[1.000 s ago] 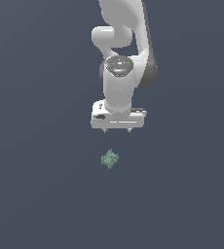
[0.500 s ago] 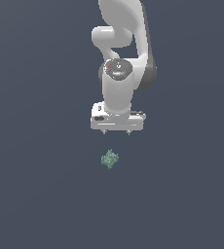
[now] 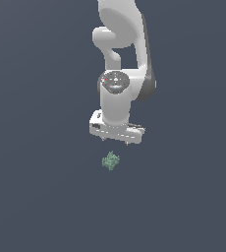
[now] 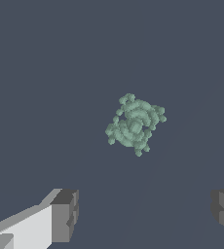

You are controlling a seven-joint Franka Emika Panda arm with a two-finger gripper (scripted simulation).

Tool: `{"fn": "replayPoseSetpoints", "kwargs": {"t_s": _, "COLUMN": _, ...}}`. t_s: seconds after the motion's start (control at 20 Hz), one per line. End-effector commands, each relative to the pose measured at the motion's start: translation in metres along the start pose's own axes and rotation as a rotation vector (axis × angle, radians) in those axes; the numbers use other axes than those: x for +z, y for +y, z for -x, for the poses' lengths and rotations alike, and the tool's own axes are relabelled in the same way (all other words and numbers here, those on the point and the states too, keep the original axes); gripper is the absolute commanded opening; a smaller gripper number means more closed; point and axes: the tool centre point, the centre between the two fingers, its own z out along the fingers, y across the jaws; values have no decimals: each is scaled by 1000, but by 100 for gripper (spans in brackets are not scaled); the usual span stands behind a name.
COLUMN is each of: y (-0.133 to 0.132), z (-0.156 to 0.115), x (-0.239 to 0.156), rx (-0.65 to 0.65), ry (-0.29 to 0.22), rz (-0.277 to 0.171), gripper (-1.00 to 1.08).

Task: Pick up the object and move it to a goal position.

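The object (image 3: 110, 161) is a tiny mottled pale-green bumpy lump lying on the dark grey floor. It also shows in the wrist view (image 4: 134, 124). My white gripper (image 3: 115, 141) hangs from the arm just above and behind the object, apart from it. Its short fingertips (image 3: 103, 138) point down and stand wide apart. In the wrist view the gripper (image 4: 145, 216) shows two grey pads (image 4: 65, 215) far apart with nothing between them. The gripper is open and empty.
The white arm (image 3: 122, 54) rises from the gripper to the top of the exterior view. A plain dark grey floor (image 3: 36, 197) lies all around the object.
The gripper has moved down a little and slightly toward the exterior view's left, closer to the object. The object has not moved.
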Motion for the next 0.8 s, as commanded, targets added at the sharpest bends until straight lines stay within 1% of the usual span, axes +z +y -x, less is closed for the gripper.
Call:
{"fn": "replayPoseSetpoints", "kwargs": {"t_s": 0.0, "y": 1, "z": -8, "x": 8, "rx": 72, "ry": 3, "rz": 0, "gripper": 100}}
{"fn": "replayPoseSetpoints", "kwargs": {"t_s": 0.4, "y": 6, "z": -32, "x": 32, "rx": 286, "ry": 16, "rz": 1, "gripper": 100}}
{"fn": "replayPoseSetpoints", "kwargs": {"t_s": 0.75, "y": 9, "z": -44, "x": 45, "rx": 396, "ry": 24, "rz": 2, "gripper": 100}}
